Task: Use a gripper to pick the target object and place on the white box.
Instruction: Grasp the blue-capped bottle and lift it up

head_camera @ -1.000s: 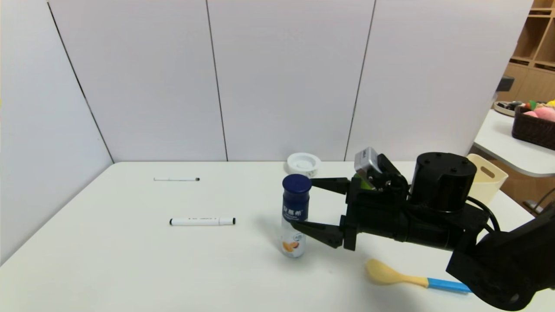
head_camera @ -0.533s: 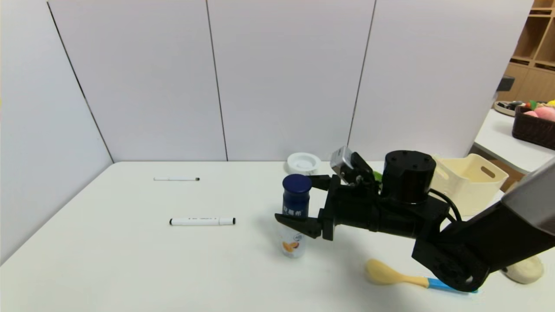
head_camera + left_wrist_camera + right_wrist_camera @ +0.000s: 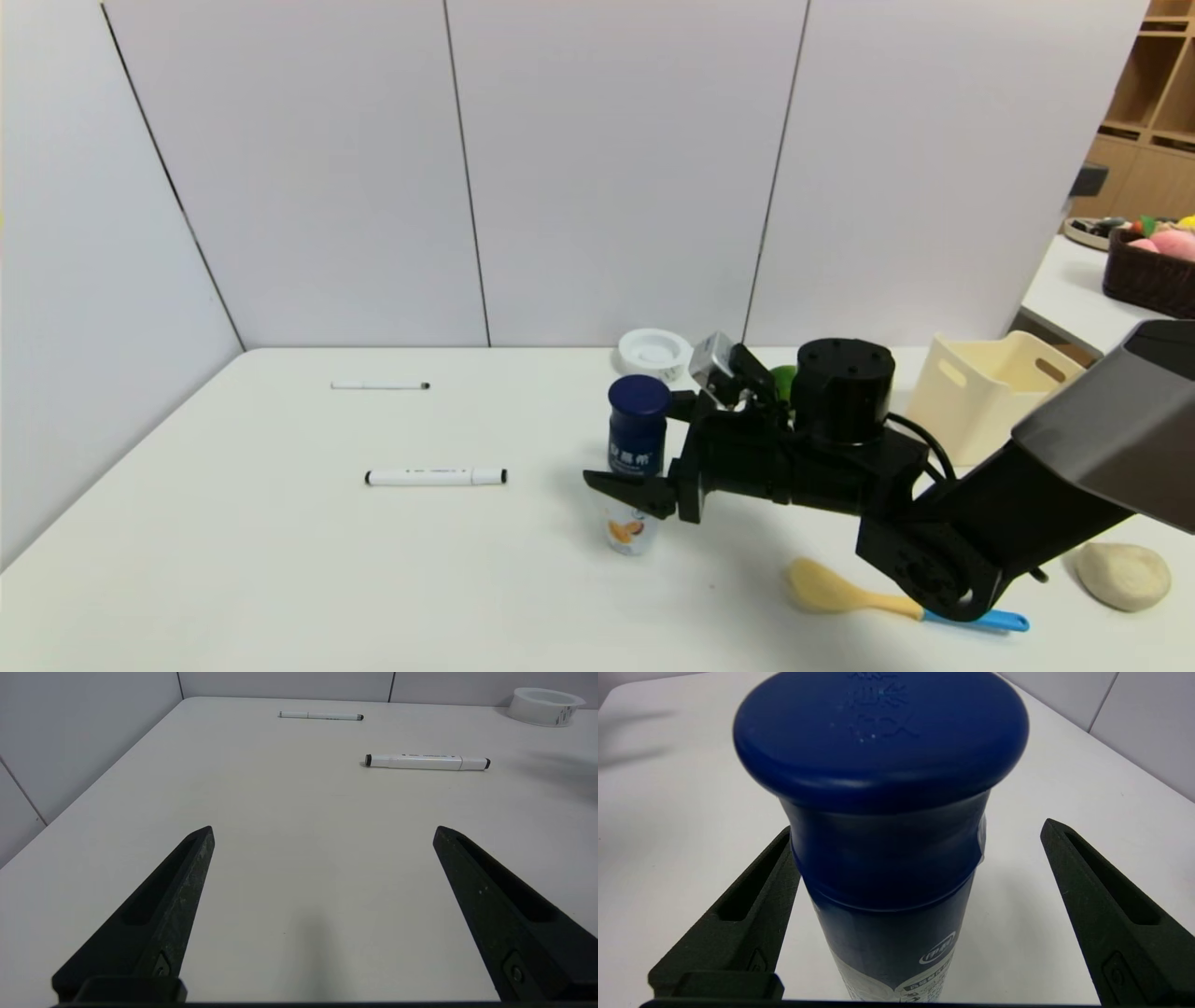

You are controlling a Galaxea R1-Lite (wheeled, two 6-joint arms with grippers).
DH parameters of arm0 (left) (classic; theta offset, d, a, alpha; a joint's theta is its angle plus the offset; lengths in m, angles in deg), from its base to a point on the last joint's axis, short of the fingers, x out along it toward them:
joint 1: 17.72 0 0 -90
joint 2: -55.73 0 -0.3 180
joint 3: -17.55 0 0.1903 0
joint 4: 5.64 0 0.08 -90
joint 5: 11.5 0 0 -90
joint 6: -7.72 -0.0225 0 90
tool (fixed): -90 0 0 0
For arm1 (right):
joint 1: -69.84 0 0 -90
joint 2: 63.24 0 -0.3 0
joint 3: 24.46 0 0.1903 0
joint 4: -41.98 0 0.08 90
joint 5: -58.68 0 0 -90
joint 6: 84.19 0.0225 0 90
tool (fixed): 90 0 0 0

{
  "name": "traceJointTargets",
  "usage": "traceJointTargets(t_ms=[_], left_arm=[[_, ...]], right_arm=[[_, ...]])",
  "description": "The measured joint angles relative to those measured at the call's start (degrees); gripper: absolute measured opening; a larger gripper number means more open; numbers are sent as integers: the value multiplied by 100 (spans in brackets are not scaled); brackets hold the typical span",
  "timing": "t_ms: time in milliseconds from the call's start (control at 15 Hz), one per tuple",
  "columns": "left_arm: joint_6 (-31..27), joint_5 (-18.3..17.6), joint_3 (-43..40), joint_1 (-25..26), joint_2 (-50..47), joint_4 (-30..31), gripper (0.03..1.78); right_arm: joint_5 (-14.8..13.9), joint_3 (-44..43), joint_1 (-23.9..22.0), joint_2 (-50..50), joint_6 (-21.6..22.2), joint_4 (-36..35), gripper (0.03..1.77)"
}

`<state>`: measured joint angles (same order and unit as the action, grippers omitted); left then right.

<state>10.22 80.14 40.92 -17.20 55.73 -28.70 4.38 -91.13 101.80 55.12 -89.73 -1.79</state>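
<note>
Straddling the upright, navy-capped slim drink bottle (image 3: 637,464) on the white tabletop (image 3: 280,560), the right black two-fingered hand (image 3: 644,448) stays unclenched, fingers either side ready to grasp, while the cream-white plastic square bin (image 3: 990,397) waits behind; the left hand (image 3: 322,830) hovers unclenched nearby.

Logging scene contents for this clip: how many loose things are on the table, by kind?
Pens: 2, a marker and a thin pen
Bottle: 1, between the open fingers of the right tool
Bin: 1
Round white dish: 1
Spoon: 1
Green fruit: 1, partly hidden
Beige stone-like lump: 1
Total: 8
</note>
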Motion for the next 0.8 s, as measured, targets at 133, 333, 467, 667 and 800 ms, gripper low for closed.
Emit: traceJointTargets(t_ms=[133,333,467,667,800], left_arm=[[2,-2,0,0,0,0,169],[2,-2,0,0,0,0,169],[2,-2,0,0,0,2,169],[2,0,0,0,0,0,169],[2,0,0,0,0,2,169]], right_arm=[[5,-16,0,13,111,-111,170],[7,-24,0,38,206,-202,138],[5,-20,-5,57,199,-207,108],[2,-27,-10,88,182,-232,79],[2,-30,-7,94,179,-243,78]])
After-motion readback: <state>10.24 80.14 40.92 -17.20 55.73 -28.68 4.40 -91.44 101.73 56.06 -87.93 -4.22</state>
